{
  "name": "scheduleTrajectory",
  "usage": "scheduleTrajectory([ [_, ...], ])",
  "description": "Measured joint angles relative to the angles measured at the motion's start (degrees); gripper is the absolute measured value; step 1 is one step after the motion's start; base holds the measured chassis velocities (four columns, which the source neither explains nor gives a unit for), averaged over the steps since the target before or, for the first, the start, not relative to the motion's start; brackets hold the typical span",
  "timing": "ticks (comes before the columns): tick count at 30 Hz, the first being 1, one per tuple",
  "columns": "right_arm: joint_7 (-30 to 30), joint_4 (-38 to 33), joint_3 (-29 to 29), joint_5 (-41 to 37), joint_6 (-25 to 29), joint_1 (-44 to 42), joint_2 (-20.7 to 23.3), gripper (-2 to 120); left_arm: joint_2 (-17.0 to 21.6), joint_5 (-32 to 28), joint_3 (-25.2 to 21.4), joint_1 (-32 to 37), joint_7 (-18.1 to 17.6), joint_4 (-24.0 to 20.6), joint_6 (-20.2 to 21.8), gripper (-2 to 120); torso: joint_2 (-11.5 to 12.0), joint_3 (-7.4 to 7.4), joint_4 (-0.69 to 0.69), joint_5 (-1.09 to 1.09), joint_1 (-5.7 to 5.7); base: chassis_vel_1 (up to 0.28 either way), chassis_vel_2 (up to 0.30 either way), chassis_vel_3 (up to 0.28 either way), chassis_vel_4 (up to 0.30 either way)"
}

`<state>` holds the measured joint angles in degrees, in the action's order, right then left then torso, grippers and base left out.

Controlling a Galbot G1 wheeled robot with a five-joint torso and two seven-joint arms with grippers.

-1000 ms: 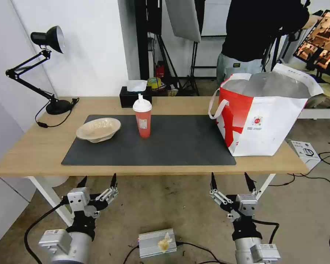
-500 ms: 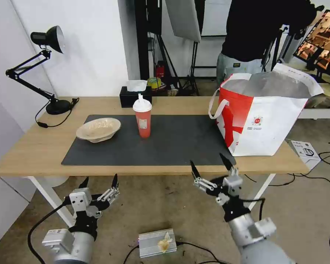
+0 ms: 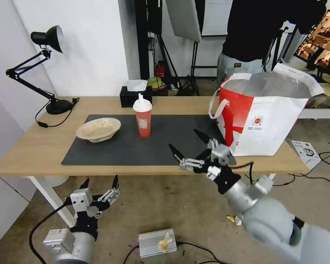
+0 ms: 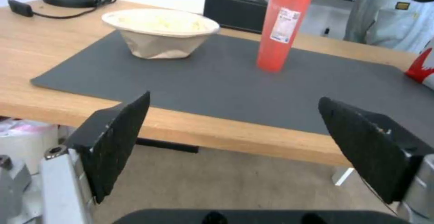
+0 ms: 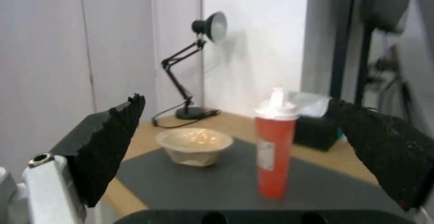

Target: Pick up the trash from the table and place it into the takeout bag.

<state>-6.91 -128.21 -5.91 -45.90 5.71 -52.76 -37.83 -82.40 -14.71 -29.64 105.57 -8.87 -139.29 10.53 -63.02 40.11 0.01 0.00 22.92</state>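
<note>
The red drink cup [image 3: 142,118] stands upright on the dark grey mat [image 3: 172,146], toward the mat's rear edge and near the middle of the surface [image 3: 33,154]; its long axis is vertical, with the white lid and straw on top. The beige pulp bowl [image 3: 98,129] sits on the mat toward the mat's left end, apart from the cup. The takeout bag [image 3: 262,117] stands open-topped at the right end of the surface. The right hand [image 3: 190,148] hovers over the front edge of the mat, released, jaws spread wide and empty; the cup lies ahead of it and to its left, framed between its fingers in the right wrist view. The left hand [image 3: 99,183] waits below the front edge, also released. Judged from this layout, the right hand is the nearer to the cup.
</note>
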Motion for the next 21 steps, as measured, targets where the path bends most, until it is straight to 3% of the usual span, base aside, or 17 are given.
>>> scheduleTrajectory([
  [9, 2.6, 6.6, -5.9, -1.3, -4.0, 7.2, -4.8, 100, -0.5, 0.5, 0.1, -0.6, 0.2, 1.2, 0.0, 100, 0.0, 0.0, -0.01, 0.0, 0.0, 0.0, 0.0, 0.0, 0.0],
  [21, 0.2, 14.7, -12.2, 3.5, -5.6, 15.2, -12.9, 100, -0.7, 0.6, 0.1, -1.1, 0.2, 2.4, 0.0, 100, 0.0, 0.0, 0.0, 0.0, 0.0, 0.0, 0.0, 0.0, 0.0],
])
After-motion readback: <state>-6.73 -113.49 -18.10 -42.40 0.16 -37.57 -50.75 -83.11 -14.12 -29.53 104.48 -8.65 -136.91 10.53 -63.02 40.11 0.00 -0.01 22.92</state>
